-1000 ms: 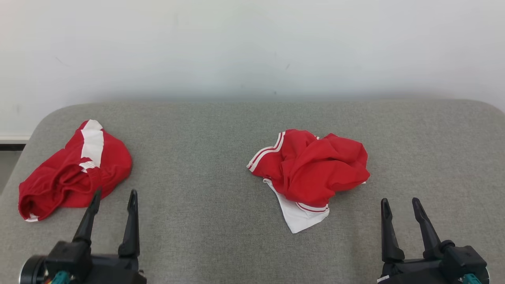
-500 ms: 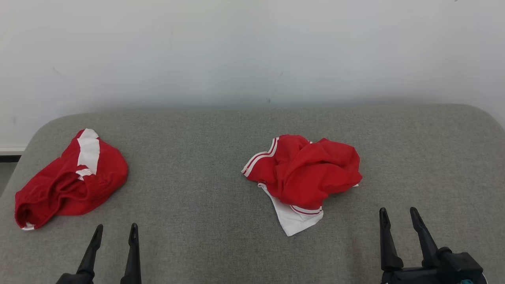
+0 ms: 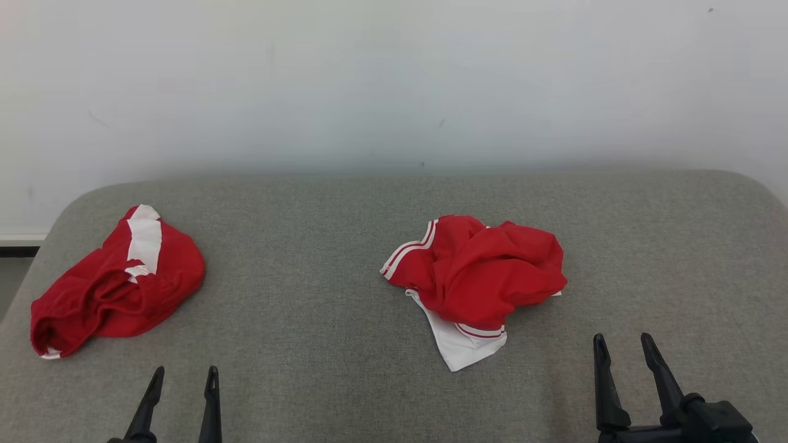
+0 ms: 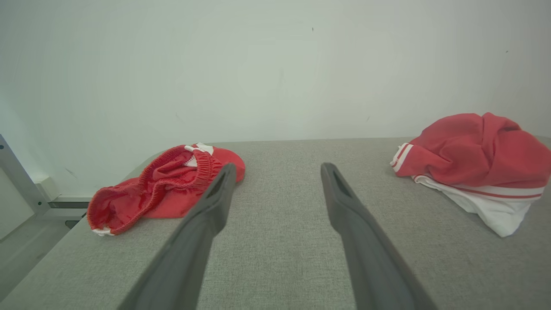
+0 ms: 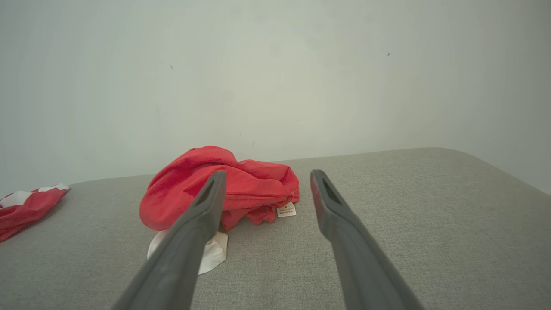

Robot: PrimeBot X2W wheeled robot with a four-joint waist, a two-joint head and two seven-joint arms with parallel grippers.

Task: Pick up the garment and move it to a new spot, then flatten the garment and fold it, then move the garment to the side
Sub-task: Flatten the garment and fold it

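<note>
Picking up is the step in hand, by my reading, and nothing is held yet. The left tool (image 3: 186, 374) and the right tool (image 3: 622, 339) both stand empty, fingers spread, over the near edge of the table (image 3: 320, 369).

The likelier target is the red jersey (image 3: 486, 271), bunched in a heap a little right of the table's middle. It has a white-striped cuff toward the left and a white panel spilling toward the near edge. The red shorts (image 3: 111, 289), waistband open, lie by the left edge, well apart from it. Which of the two the task means I cannot say for certain.

To pick well, the right tool, being nearer, should go forward and down onto a raised fold at the top of the heap rather than the flat white panel. It should pinch several layers so the cloth lifts as one bundle instead of trailing. A white care label (image 5: 286, 210) shows at the heap's right side in the right wrist view.

The table's grey woven cover looks slightly soft and grippy, so dragging would likely bunch the fabric; lifting clear seems safer. Behind the far edge rises a plain white wall (image 3: 394, 80) with a few small marks.
</note>
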